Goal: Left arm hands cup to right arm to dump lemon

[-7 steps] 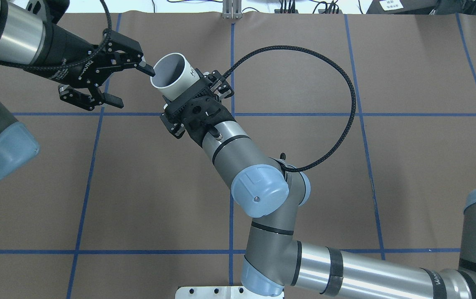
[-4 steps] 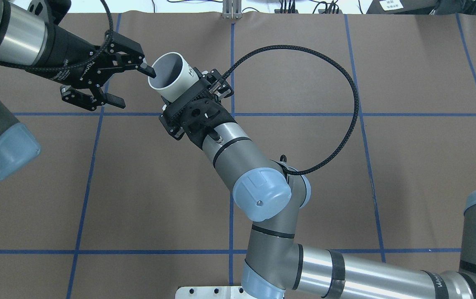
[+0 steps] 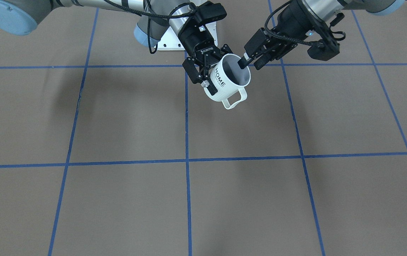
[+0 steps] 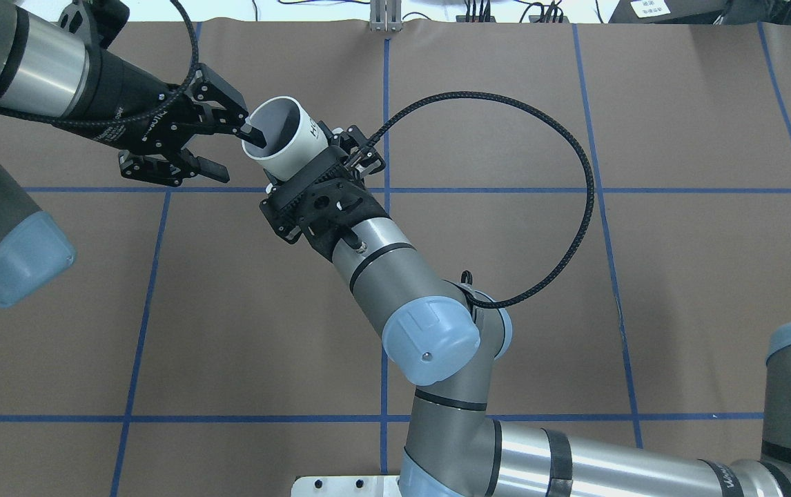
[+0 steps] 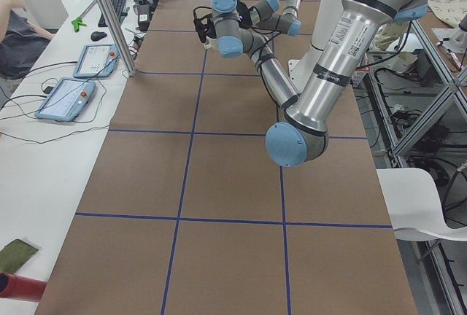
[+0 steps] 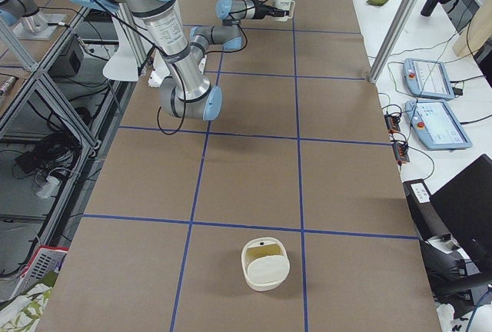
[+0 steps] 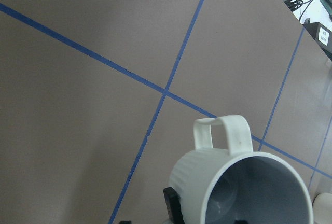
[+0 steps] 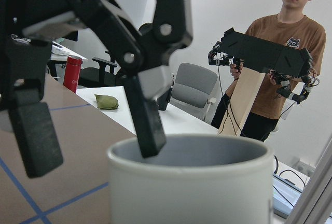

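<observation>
Handover step, nearly through I'd say. Right gripper (image 3: 216, 68) is clamped on the smooth body of the cup (image 3: 225, 84), with the mouth tilted toward the left gripper (image 4: 234, 153) and the handle clear of both. Left gripper is closing: one finger dips just inside the rim, the other hangs outside, off the wall. Lemon not visible, cup looks empty. Next: left needs to close on the rim, then right can let go.

A brown table (image 3: 118, 117) gridded with blue tape (image 3: 186, 142) bears what looks like a white basket (image 6: 265, 264); a brown-shirted person (image 8: 280, 53) stands beyond.
</observation>
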